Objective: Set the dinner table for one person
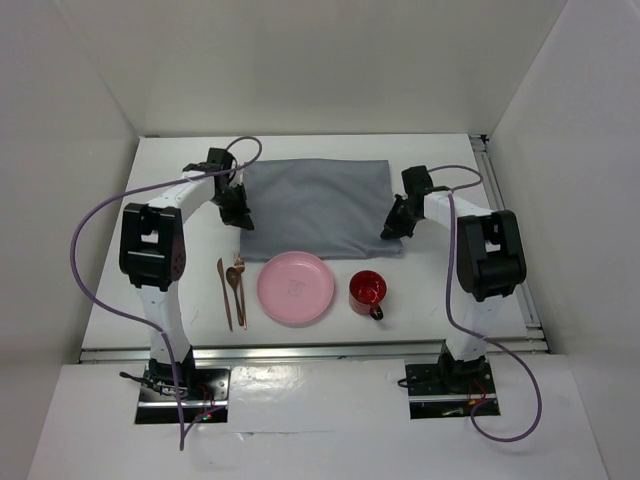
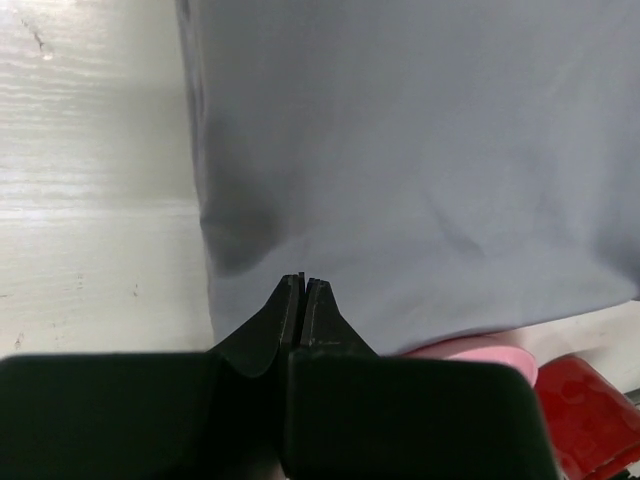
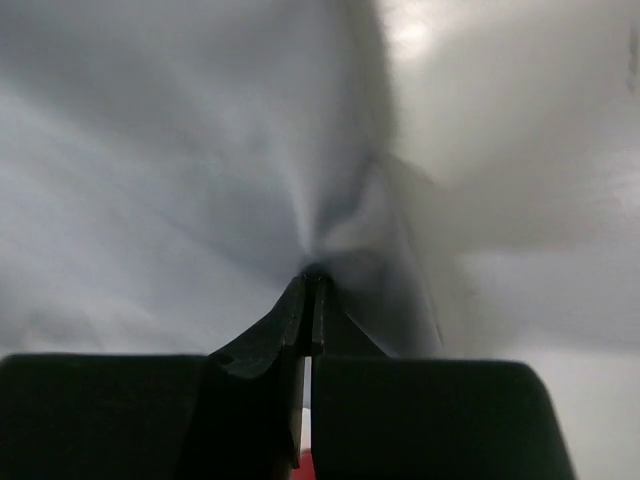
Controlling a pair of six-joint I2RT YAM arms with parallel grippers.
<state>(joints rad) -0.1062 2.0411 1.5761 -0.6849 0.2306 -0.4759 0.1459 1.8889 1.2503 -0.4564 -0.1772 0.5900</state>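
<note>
The grey cloth (image 1: 315, 205) lies spread on the white dinner table (image 1: 420, 305). My left gripper (image 1: 238, 215) is shut, with its tips (image 2: 303, 281) just inside the cloth's left edge (image 2: 400, 150); the cloth there lies flat and I see none of it pinched. My right gripper (image 1: 390, 230) is shut on the cloth's right edge, and the cloth (image 3: 200, 150) puckers into creases at its tips (image 3: 314, 275). A pink plate (image 1: 296, 288), a red mug (image 1: 367, 291) and copper cutlery (image 1: 233, 290) lie in front of the cloth.
The plate's rim (image 2: 480, 352) and the mug (image 2: 590, 410) show past the cloth's near edge in the left wrist view. Bare tabletop (image 2: 90, 200) lies left of the cloth. White walls enclose the table on three sides.
</note>
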